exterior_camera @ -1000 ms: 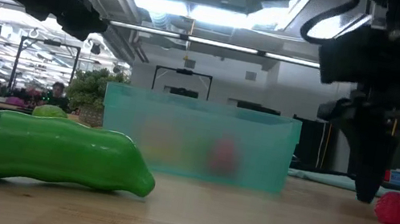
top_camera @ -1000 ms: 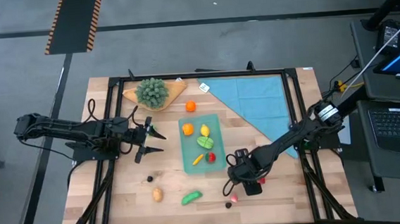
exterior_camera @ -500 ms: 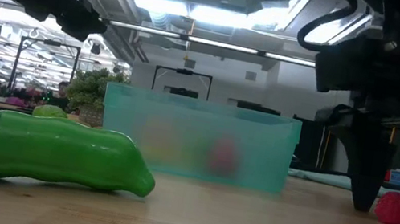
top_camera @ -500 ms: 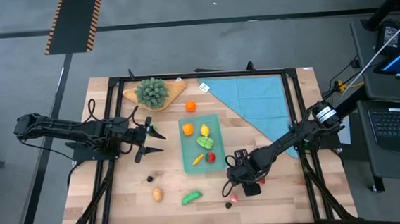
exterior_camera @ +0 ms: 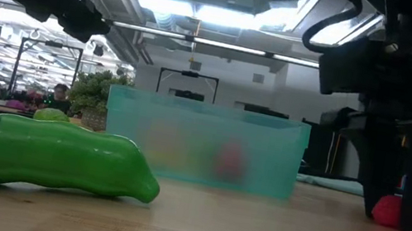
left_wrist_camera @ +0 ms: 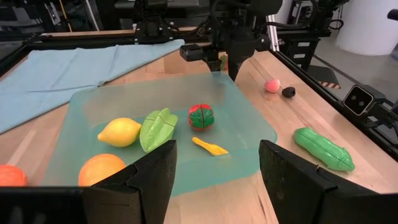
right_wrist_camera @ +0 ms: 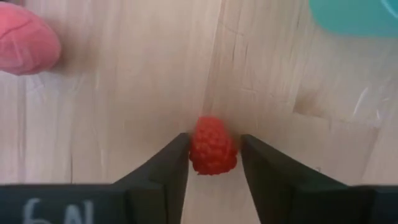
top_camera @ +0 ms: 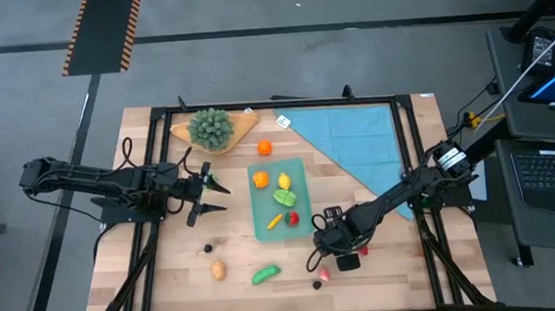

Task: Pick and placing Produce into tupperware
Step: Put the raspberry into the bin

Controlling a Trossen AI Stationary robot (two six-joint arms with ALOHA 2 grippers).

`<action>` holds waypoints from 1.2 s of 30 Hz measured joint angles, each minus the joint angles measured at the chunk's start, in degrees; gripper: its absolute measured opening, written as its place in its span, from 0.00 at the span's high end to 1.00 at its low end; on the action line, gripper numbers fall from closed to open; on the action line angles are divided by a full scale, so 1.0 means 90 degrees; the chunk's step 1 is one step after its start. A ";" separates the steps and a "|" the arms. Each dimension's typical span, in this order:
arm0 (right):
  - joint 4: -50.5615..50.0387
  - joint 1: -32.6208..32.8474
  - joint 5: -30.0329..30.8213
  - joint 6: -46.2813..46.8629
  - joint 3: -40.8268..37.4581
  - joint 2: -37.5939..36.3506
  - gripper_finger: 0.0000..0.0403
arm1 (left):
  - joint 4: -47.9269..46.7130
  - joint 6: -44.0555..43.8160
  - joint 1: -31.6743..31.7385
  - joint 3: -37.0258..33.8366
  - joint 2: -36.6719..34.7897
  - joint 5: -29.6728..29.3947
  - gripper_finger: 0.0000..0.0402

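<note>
The teal tupperware point(top_camera: 262, 211) sits mid-table and holds several toy produce pieces, among them a lemon point(left_wrist_camera: 119, 132) and a red piece point(left_wrist_camera: 201, 116). To its right, near the table's front, my right gripper point(right_wrist_camera: 214, 146) points down, closing on a red raspberry point(right_wrist_camera: 213, 151). Beside it lie a pink piece point(right_wrist_camera: 25, 45) and a dark berry point(top_camera: 317, 284). A green pea pod point(top_camera: 265, 273), a brown piece point(top_camera: 218, 269) and an orange point(top_camera: 264, 148) lie loose on the wood. My left gripper point(top_camera: 211, 189) hovers open, left of the tupperware. My right gripper is closing on the raspberry's two opposite sides point(right_wrist_camera: 194, 152) with its two fingers point(exterior_camera: 377, 195). The fingers come from above, pointing steeply down. The raspberry point(exterior_camera: 387, 210) sits low between the fingertips, its underside at the tabletop.
A light-blue cloth point(top_camera: 354, 135) covers the far right corner. A bushy green bunch point(top_camera: 211, 127) rests on a tan board at the far left. A black frame rims the table. Bare wood lies between the pea pod and my right gripper.
My right gripper is shutting: its fingers are closing in from both sides onto the raspberry, which shifted a little along the table as one finger pushed it toward the other.
</note>
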 joint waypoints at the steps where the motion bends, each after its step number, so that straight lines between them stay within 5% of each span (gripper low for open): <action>1: 0.0007 0.0000 -0.0003 0.0000 0.0000 0.0005 0.66 | -0.0002 0.0000 0.0002 0.0002 0.0002 0.0000 0.45; 9: 0.0019 0.0000 -0.0027 0.0005 0.0000 0.0005 0.77 | -0.0002 0.0000 0.0000 0.0002 0.0002 0.0000 0.45; 28: 0.0037 -0.0352 -0.0559 0.0198 -0.0005 -0.0003 0.77 | -0.0002 -0.0146 0.0000 0.0002 0.0001 0.0000 0.45; 36: 0.0083 -0.0653 -0.0543 -0.0338 -0.0025 -0.0680 0.77 | -0.0004 -0.0143 0.0000 0.0002 0.0000 0.0000 0.45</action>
